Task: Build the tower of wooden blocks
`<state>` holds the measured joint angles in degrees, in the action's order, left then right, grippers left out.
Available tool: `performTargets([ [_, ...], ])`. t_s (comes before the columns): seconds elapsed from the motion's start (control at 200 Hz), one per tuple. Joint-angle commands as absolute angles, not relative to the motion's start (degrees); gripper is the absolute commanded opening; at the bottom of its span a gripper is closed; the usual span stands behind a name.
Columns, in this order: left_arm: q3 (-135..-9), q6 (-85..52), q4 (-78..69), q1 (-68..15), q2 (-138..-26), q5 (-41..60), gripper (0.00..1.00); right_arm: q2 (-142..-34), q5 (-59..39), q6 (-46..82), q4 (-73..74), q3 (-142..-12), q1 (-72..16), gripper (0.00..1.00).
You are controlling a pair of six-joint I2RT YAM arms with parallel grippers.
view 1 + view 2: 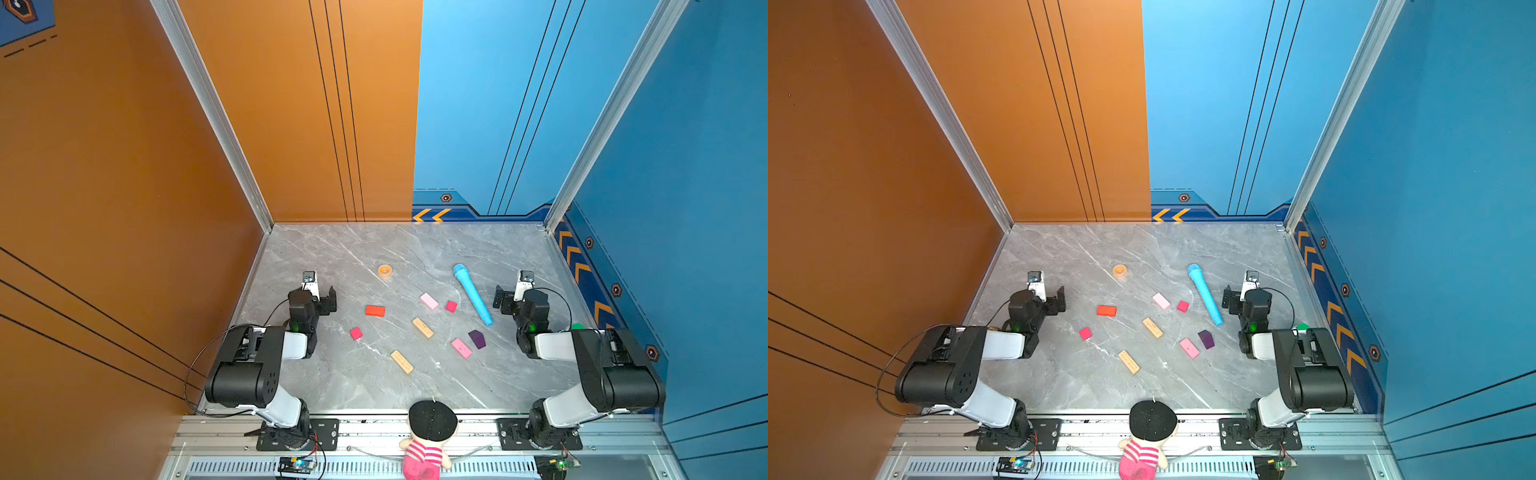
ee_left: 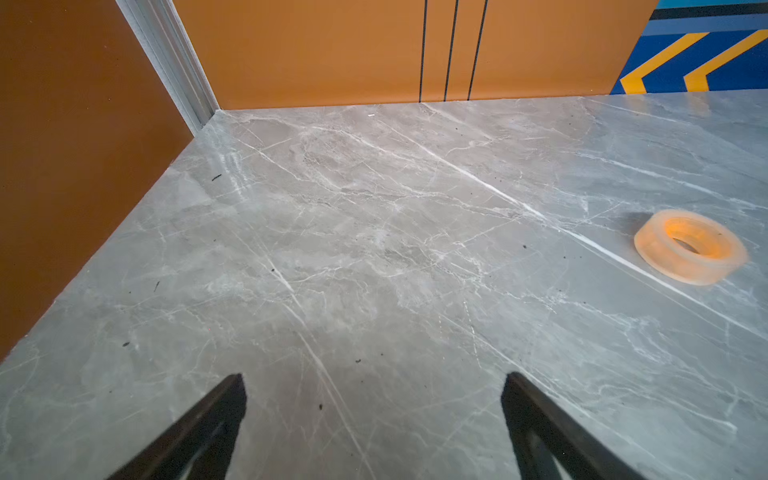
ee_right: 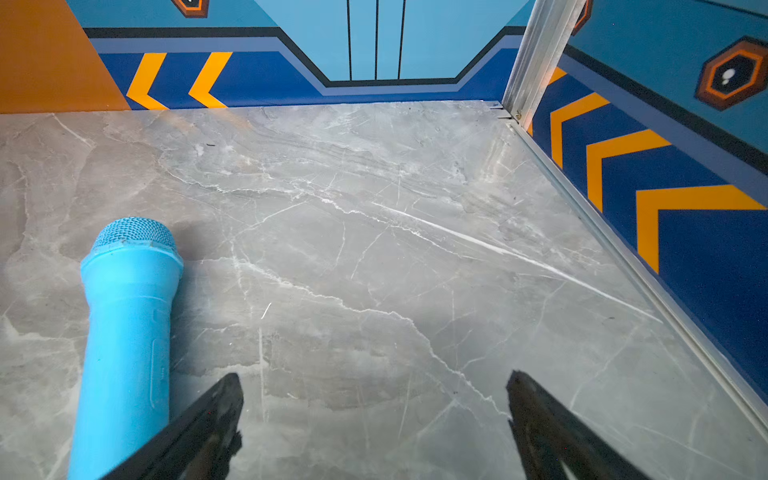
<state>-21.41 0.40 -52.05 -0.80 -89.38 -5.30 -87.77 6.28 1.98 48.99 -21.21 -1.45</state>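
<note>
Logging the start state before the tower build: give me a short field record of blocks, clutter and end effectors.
tower: not started, no block stacked
blocks: red brick, two magenta cubes, two pale pink bricks, two tan slabs, purple house-shaped piece
surface: marble table
clutter: blue toy microphone, orange tape ring
left end effector: open, empty
right end effector: open, empty, microphone beside it

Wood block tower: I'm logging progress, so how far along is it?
Done: nothing; the red wooden brick, purple house-shaped wooden piece and other painted blocks lie scattered, unstacked, on the grey marble table. In hand: nothing; left gripper and right gripper hang open, empty. Left: all stacking.
</note>
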Motion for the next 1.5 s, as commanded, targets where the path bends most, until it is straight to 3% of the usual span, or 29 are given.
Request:
performTargets([
  [0.0,-21.95,0.52,-52.40,-0.88,-89.55,-5.01,0.98,-87.71,7.43,2.93,48.61,-22.32,-1.67,1.00],
  [1.287,-21.90,0.81,-52.38,-1.44,-89.46,-5.97,0.98,-87.65,7.43,2.99,48.61,-22.32,-1.67,1.00],
  [1.427,-23.18,-0.03,-48.76,-1.33,-87.84,-8.11,0.98,-87.48,8.13,3.27,49.08,-22.59,-1.74,0.94],
  [1.497,-24.40,-0.45,-45.01,-1.15,-85.58,-8.90,0.99,-84.21,10.59,4.41,39.66,-26.01,-1.60,0.90],
])
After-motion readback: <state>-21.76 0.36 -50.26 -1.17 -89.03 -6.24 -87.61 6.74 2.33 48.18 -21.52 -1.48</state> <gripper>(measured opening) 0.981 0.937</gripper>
